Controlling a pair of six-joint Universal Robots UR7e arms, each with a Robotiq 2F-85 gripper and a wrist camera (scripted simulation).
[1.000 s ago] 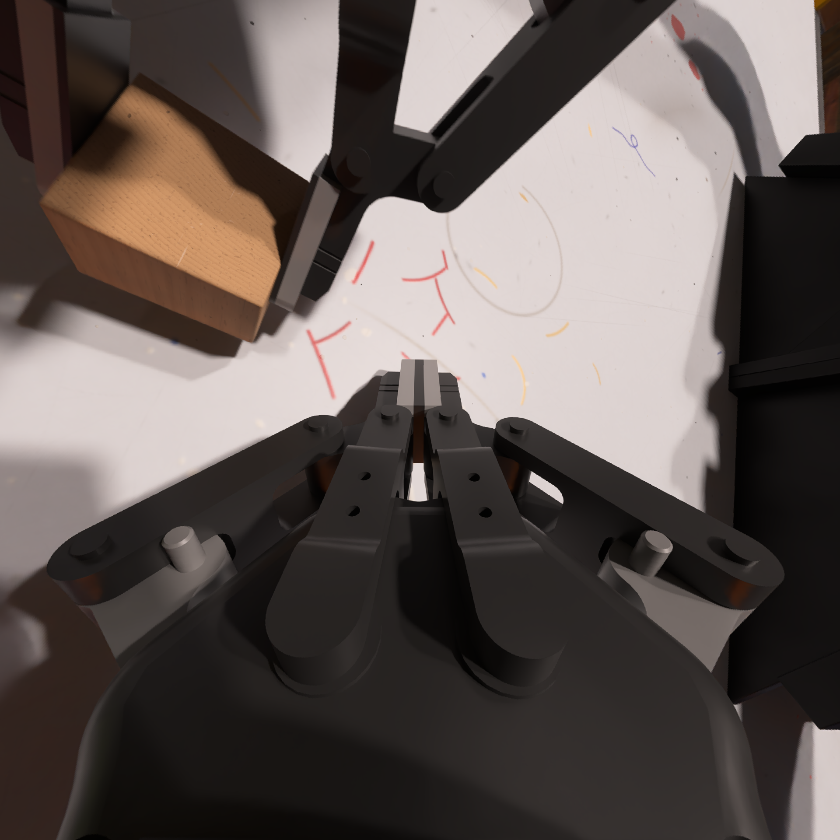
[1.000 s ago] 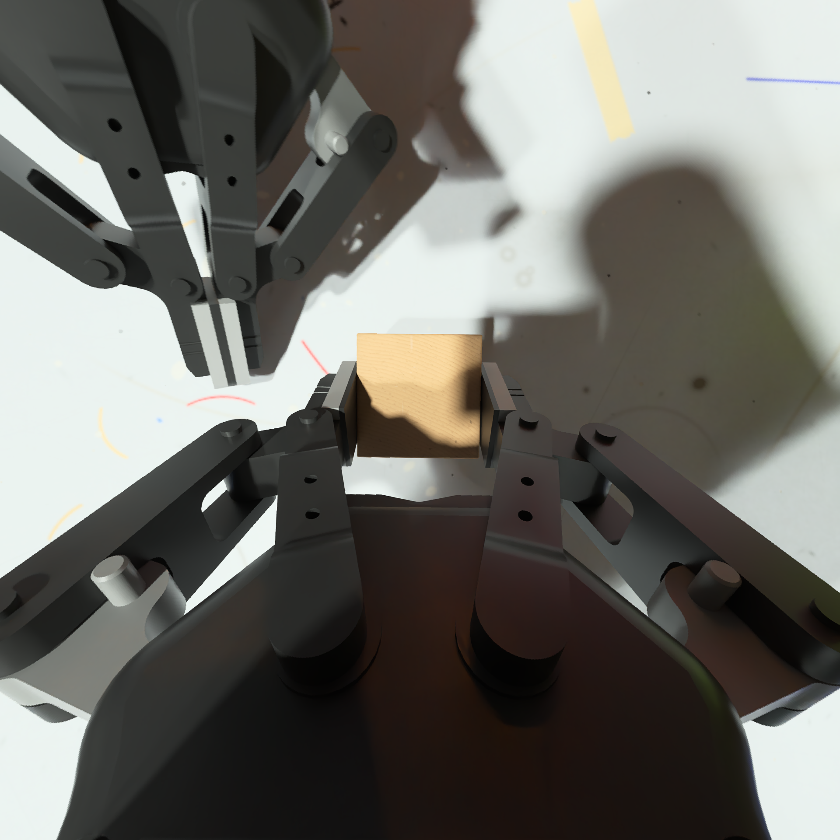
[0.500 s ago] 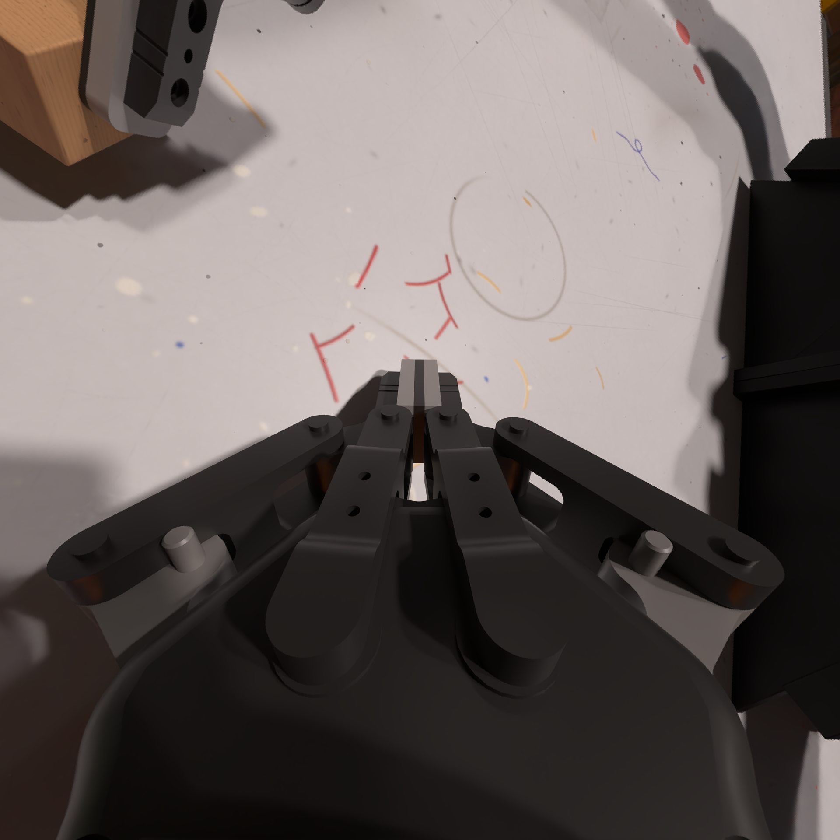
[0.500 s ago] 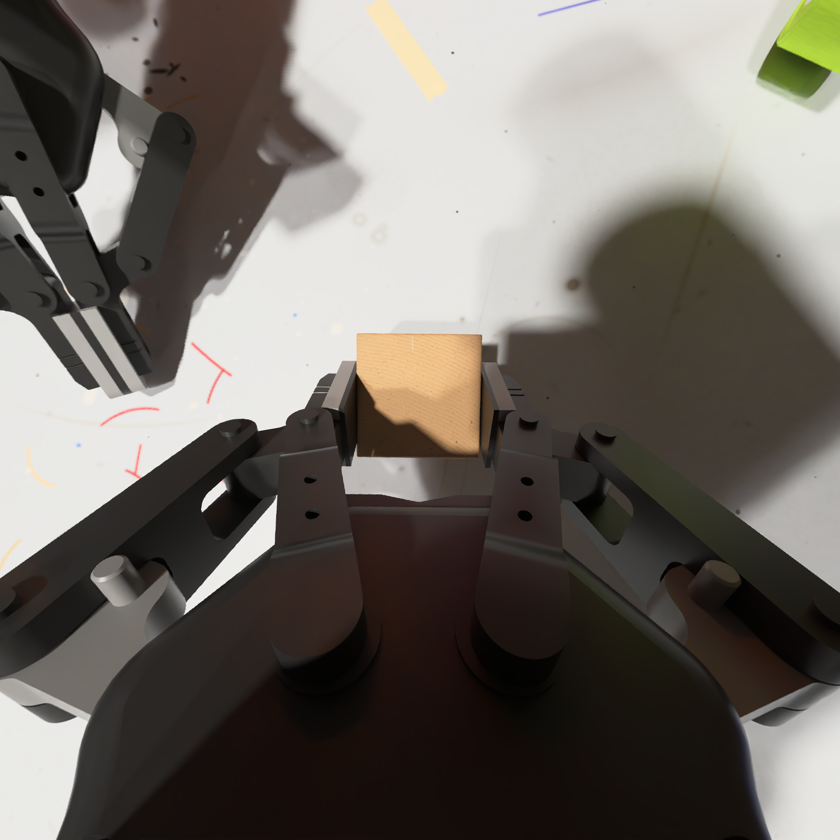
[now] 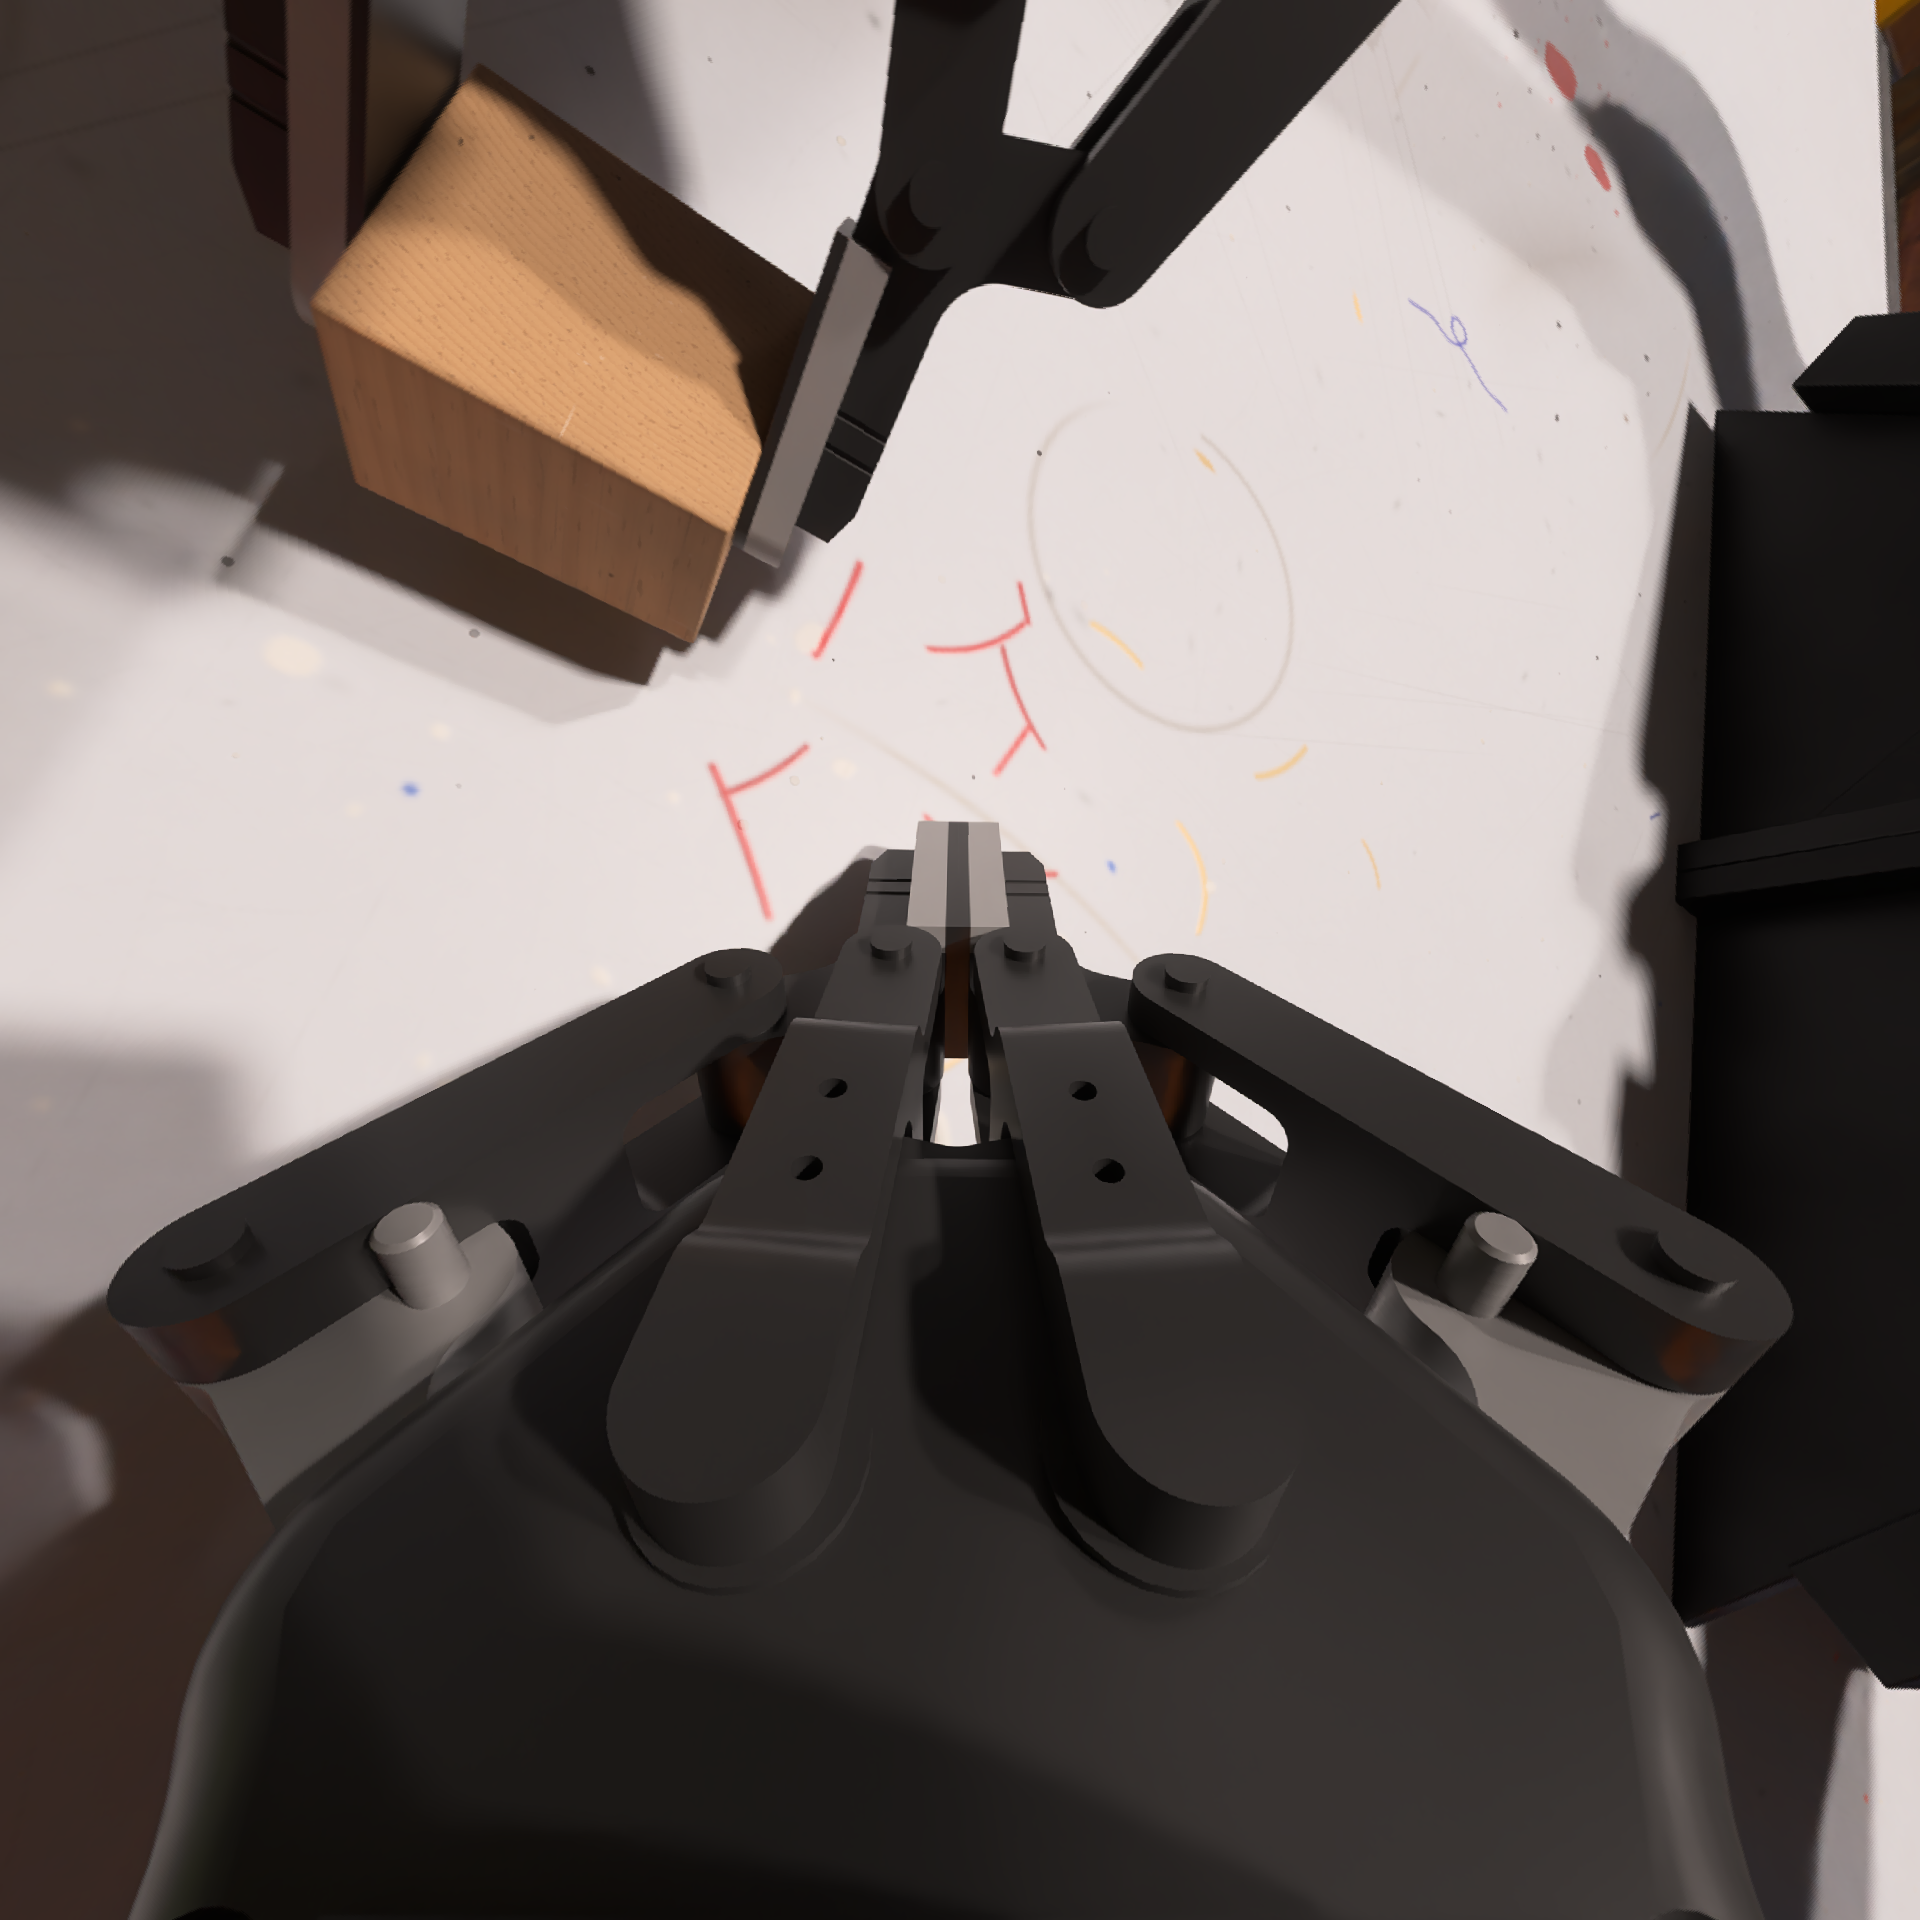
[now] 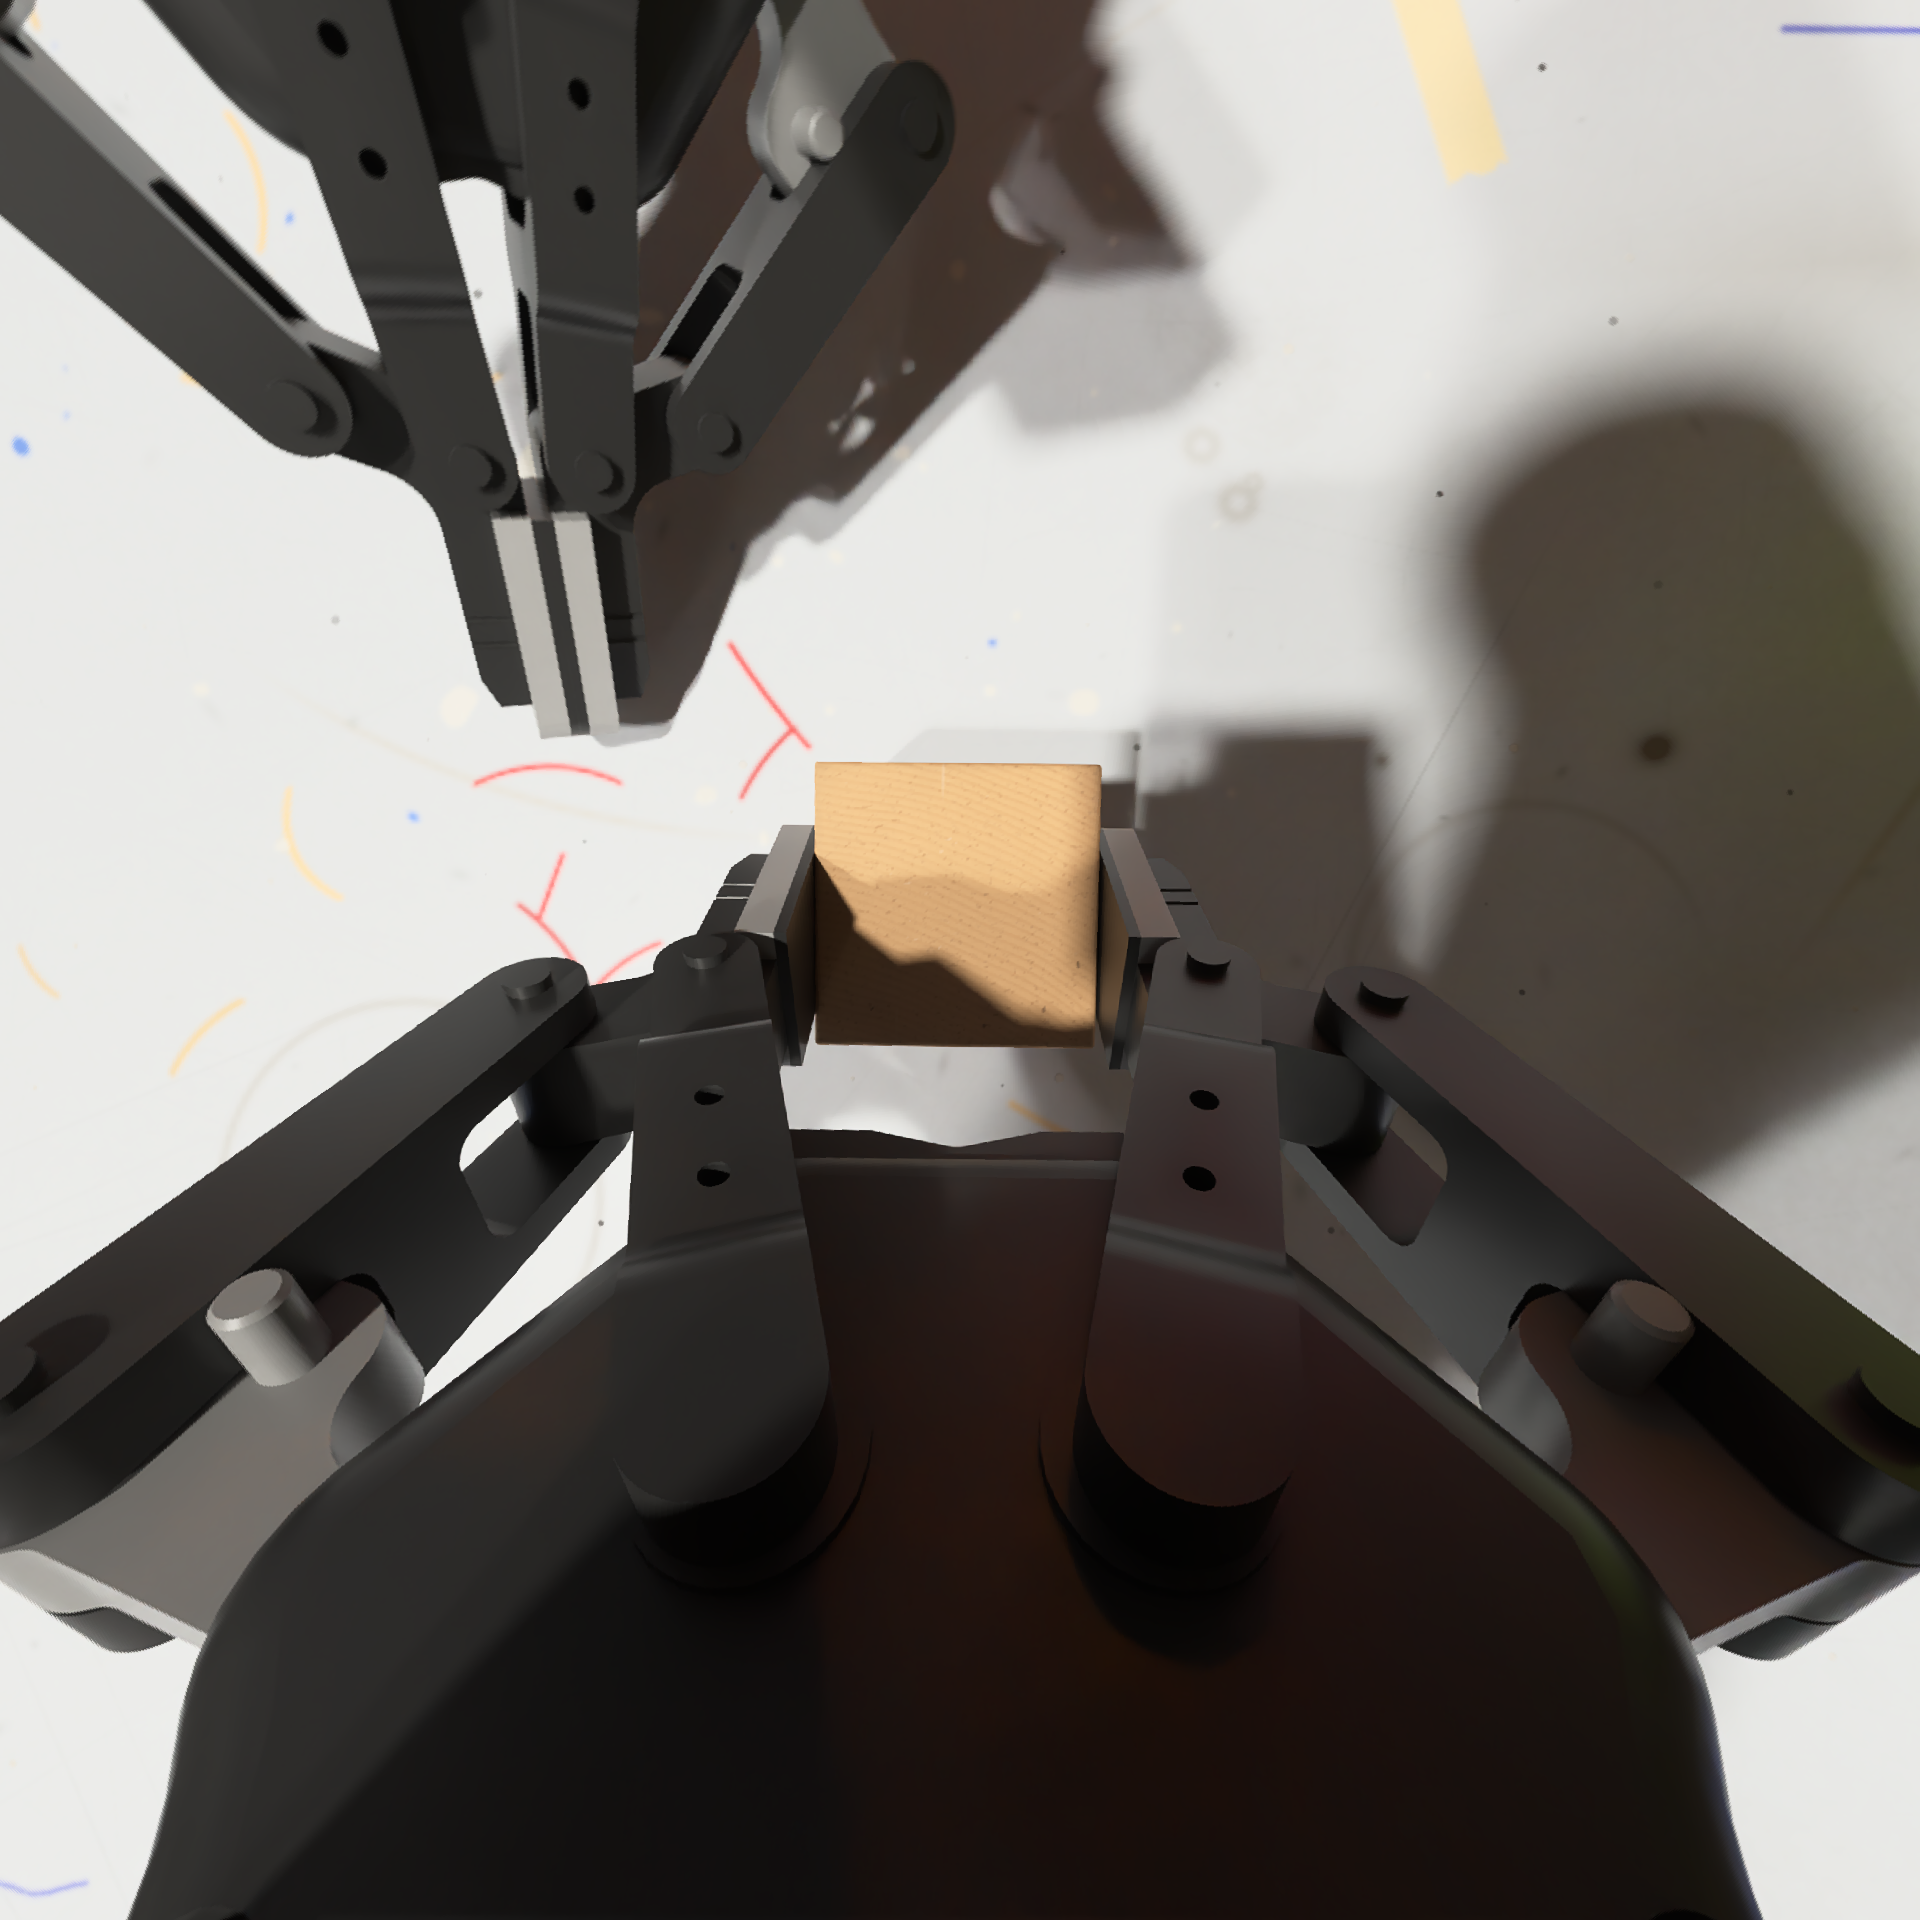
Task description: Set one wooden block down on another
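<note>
My right gripper (image 6: 956,914) is shut on a plain wooden block (image 6: 956,894), one finger on each side face, held above the white table (image 6: 1351,582). The same block (image 5: 540,353) shows at the upper left of the left wrist view, clamped between the right gripper's fingers (image 5: 821,395). My left gripper (image 5: 958,873) is shut and empty, low over the table's red marks; it also shows at the upper left of the right wrist view (image 6: 556,623), close to the held block. No second wooden block is in view.
A black box-like body (image 5: 1808,935) stands along the right edge of the left wrist view. The white table (image 5: 1195,582) bears red, yellow and blue pen marks and a faint circle. Dark arm shadows (image 6: 1662,665) fall on the table's right part.
The right gripper with the block swung away half a second ago and has come back beside my left gripper, near its place of one second ago. The left gripper has stayed still and shut.
</note>
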